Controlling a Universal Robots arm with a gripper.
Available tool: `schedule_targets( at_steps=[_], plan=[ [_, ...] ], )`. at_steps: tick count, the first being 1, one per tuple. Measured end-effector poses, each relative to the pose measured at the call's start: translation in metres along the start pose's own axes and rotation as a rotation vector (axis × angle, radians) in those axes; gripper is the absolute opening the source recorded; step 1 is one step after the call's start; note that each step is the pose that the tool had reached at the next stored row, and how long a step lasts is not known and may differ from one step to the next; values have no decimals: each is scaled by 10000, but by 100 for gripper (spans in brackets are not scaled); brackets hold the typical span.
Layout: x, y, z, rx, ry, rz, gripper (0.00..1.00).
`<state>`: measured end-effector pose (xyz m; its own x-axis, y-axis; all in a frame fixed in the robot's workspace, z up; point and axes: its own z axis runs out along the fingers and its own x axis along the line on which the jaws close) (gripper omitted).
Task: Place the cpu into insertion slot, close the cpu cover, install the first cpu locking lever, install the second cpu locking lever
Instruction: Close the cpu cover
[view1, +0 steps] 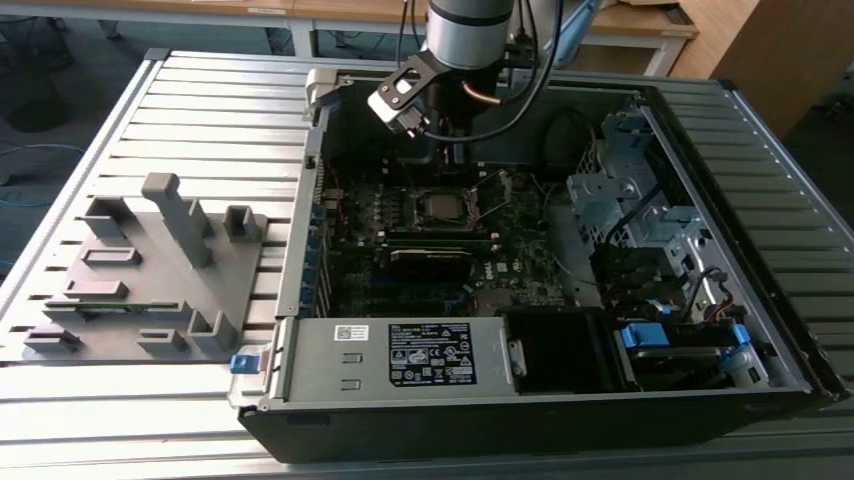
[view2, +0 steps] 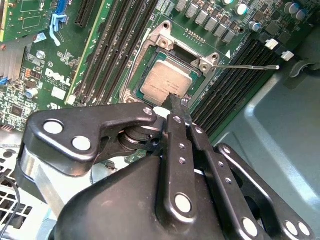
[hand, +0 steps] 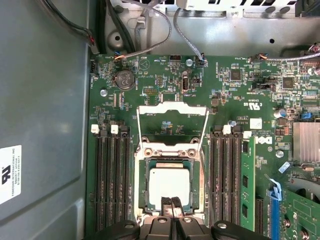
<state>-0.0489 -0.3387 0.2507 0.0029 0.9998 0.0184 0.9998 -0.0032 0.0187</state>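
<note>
Grey fixture beside computer case

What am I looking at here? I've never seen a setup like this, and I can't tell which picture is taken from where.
This is a robot arm reaching into an open computer that lies on a slatted metal table. The exterior view comes from a camera standing off the arm. It also shows a grey rack beside the computer, on the exterior view's left.

The two wrist views come from cameras riding on the arm. They look past its black tool at the green circuit board. The silver square is the cpu, lying in its slot. The cover, a thin metal frame, stands flipped open next to the slot. The tool's fingers are together, with their tips at the cpu's edge. It seems to grip nothing.
</note>
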Motion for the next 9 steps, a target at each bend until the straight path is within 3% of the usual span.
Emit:
schedule_targets(
  at_steps=[9],
  plan=[
    [0, 4, -13, -1, 3, -1, 10]
  ],
)
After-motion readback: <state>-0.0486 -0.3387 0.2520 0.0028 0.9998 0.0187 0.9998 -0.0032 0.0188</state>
